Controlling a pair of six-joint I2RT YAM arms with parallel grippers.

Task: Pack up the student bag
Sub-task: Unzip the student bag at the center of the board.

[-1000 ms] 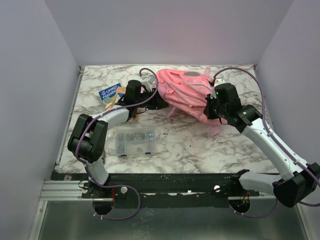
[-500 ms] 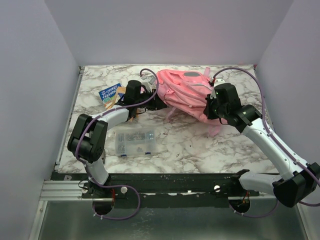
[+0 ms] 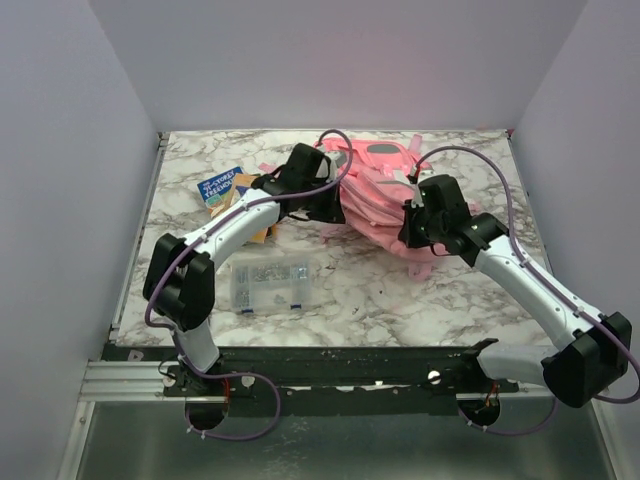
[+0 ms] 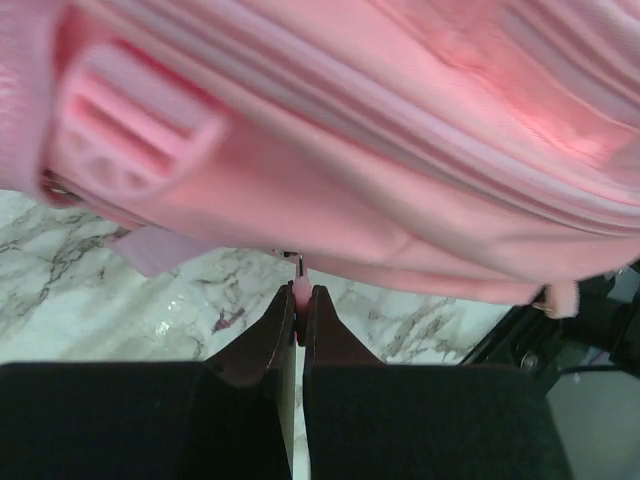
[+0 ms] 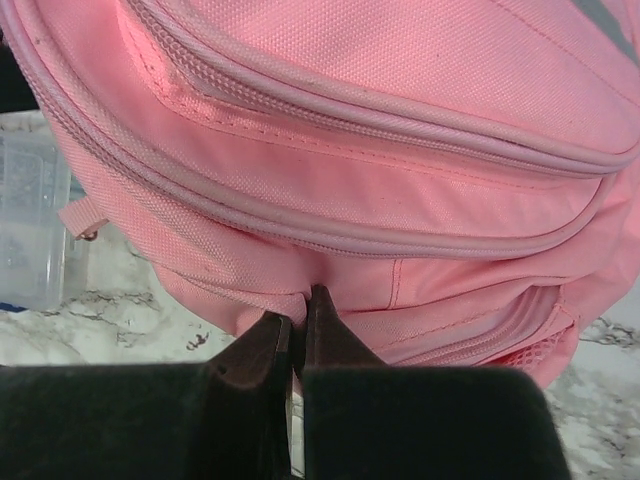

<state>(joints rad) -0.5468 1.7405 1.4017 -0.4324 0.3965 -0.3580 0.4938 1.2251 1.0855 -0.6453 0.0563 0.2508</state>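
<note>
Swung rightward, the left arm (image 3: 240, 220) has been brought to the bag (image 3: 375, 195); left jaws are clenched on its zip pull (image 4: 298, 291), right jaws on its fabric.

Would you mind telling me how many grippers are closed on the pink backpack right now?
2. The left gripper pinches a small pink tab under the pink backpack; the right gripper pinches fabric below its zippers.

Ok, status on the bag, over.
Left pincer shut on tab of bag. Right pincer shut on bag fabric. Box, books lie outside.
</note>
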